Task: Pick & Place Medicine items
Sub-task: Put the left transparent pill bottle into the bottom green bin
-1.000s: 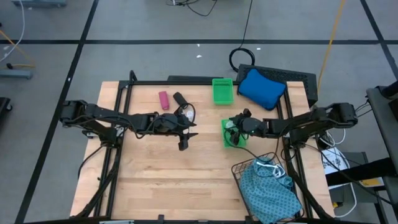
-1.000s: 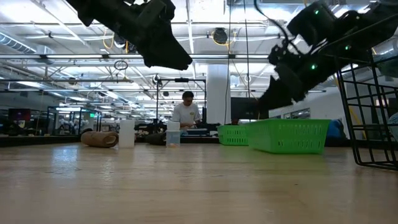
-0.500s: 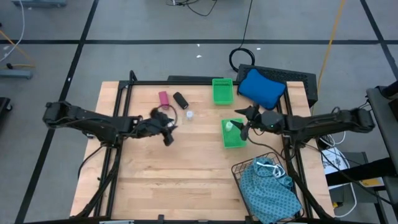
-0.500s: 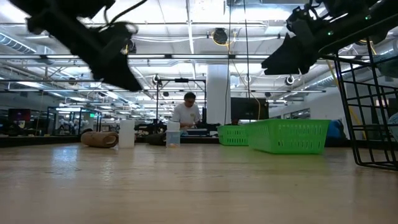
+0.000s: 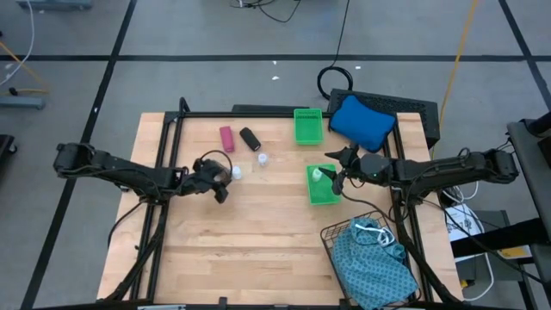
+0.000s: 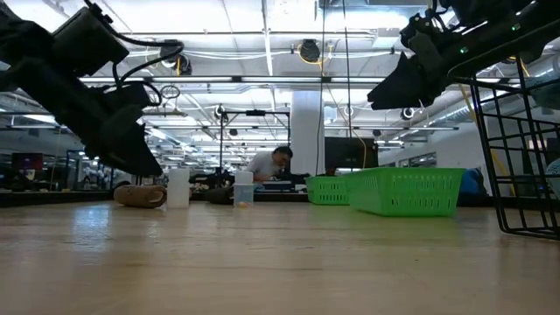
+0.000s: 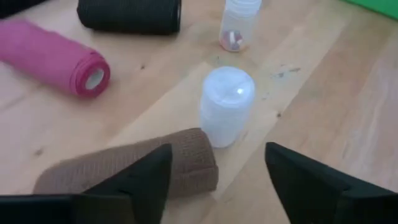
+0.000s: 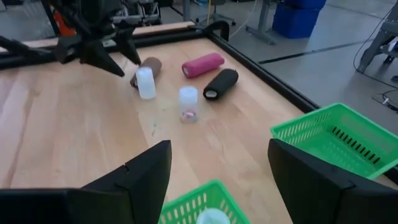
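A: What sits on the wooden table [image 5: 258, 250]?

B: Toward the far side, a pink roll [image 5: 226, 139] and a black roll [image 5: 250, 139] lie side by side, with a brown roll [image 7: 134, 167] and two white vials [image 8: 145, 83] [image 8: 188, 104] near them.

A: And on the right?

B: Two green trays [image 5: 307, 126] [image 5: 323, 187], a blue cushion [image 5: 362, 122], and a wire basket [image 5: 337, 237] holding teal cloth [image 5: 372, 269].

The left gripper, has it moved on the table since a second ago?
Yes. In the high view the left gripper has pulled back toward its own side, away from the near green tray, and now sits by the brown roll.
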